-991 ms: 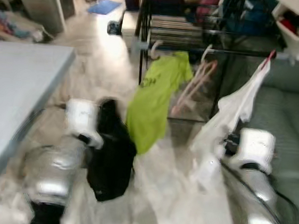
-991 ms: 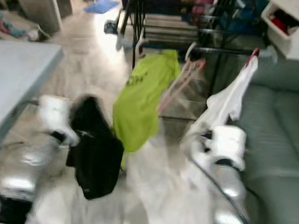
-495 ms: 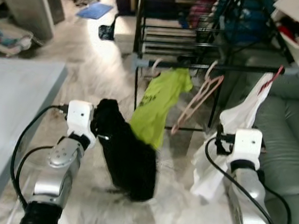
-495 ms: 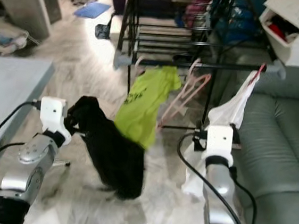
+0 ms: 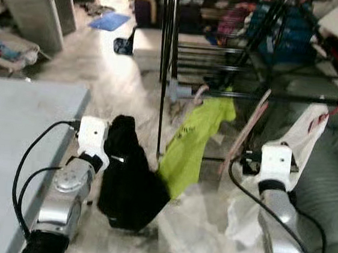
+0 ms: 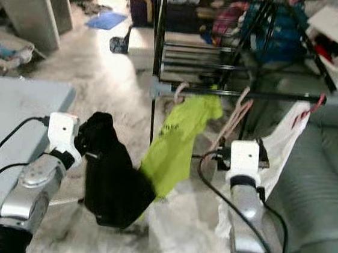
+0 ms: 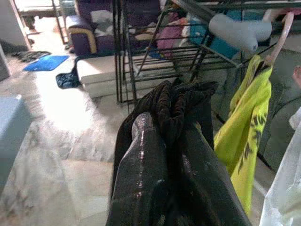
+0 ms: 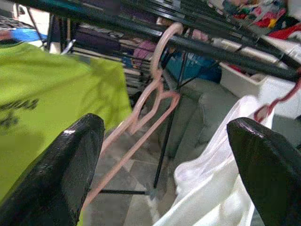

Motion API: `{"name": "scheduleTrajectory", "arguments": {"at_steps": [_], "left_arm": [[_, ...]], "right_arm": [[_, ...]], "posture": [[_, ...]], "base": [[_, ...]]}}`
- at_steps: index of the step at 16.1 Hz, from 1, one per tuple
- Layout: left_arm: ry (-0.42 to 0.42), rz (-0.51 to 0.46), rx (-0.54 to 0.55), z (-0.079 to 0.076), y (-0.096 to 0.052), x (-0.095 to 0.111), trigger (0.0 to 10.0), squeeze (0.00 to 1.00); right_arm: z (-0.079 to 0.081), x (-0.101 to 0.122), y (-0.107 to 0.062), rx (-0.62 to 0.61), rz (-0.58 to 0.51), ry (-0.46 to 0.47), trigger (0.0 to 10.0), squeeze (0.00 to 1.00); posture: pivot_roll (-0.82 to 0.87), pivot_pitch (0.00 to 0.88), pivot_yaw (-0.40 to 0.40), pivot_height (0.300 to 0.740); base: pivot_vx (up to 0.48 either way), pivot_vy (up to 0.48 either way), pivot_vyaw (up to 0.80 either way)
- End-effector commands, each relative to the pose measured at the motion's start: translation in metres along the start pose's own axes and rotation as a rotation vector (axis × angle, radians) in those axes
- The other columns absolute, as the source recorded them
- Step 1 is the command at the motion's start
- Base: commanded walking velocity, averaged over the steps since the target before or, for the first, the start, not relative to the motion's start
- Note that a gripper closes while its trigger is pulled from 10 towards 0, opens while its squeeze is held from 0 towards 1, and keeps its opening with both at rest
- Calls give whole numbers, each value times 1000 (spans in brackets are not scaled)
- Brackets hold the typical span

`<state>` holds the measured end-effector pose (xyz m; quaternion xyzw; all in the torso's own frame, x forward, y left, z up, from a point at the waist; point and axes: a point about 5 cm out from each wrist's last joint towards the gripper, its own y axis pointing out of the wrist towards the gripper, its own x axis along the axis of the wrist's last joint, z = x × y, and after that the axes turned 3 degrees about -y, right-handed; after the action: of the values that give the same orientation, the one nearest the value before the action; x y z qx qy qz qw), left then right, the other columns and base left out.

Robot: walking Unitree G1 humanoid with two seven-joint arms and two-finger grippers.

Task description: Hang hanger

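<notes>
My left gripper (image 7: 164,136) is shut on the bunched top of a black garment (image 5: 127,182), which hangs from it above the floor, left of the rack. Whether a hanger is inside the cloth cannot be seen. Ahead runs a dark rail (image 5: 269,98) with a grey end cap (image 7: 237,30). On the rail hang a lime green shirt (image 5: 197,141), an empty pink hanger (image 8: 150,99) and a white garment (image 5: 303,140) on a red hanger. My right gripper (image 8: 164,136) is open and holds nothing, facing the pink hanger from just below the rail.
A grey table (image 5: 18,123) stands close on the left and a grey-green sofa (image 5: 332,180) on the right. Behind the rail are the rack's empty black bars, with clothes heaped on the furniture beyond. A bin (image 5: 33,9) and a blue mat (image 5: 109,20) lie far left.
The view has shifted, so the rack now sits further right in the picture. The black garment still hangs under my left gripper.
</notes>
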<state>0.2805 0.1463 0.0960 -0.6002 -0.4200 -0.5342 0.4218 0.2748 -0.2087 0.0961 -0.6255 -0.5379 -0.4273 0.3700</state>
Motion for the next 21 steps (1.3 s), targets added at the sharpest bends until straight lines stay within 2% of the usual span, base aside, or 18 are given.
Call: {"name": "scheduleTrajectory", "arguments": {"at_steps": [1, 4, 6, 8, 13, 15, 19, 21], "left_arm": [[9, -29, -21, -8, 3, 7, 10000, 0], [10, -16, -36, -9, 3, 6, 10000, 0], [22, -9, -56, -12, 3, 6, 10000, 0], [28, -6, -60, -12, 1, 7, 10000, 0], [32, 12, -67, -12, -4, 6, 10000, 0], [31, 19, -77, -13, -5, 6, 10000, 0], [27, 40, -94, -15, -6, 3, 10000, 0], [22, 50, -102, -15, -6, 2, 10000, 0]], "right_arm": [[-10, -3, 5, -23, 18, -11, 10000, 0], [-10, -11, 22, 6, 88, 14, 10000, 0], [0, -15, 40, 61, 137, 26, 10000, 0], [9, -13, 51, 100, 156, 28, 10000, 0], [27, -37, 50, 154, 345, 62, 10000, 0], [18, -50, 47, 94, 409, 75, 10000, 0], [-12, -55, 47, -23, 405, 41, 10000, 0], [-14, -50, 52, -17, 380, 53, 10000, 0]], "posture": [[-14, 20, 31, 740], [-10, 31, 34, 740], [1, 37, 35, 740], [14, 45, 36, 740], [32, 67, 37, 740], [33, 72, 40, 740], [22, 82, 49, 740], [19, 82, 55, 740]], "base": [[0, 0, 0], [0, 0, 0], [0, 0, 0], [0, 0, 0], [0, 0, 0], [0, 0, 0], [0, 0, 0], [0, 0, 0]]}}
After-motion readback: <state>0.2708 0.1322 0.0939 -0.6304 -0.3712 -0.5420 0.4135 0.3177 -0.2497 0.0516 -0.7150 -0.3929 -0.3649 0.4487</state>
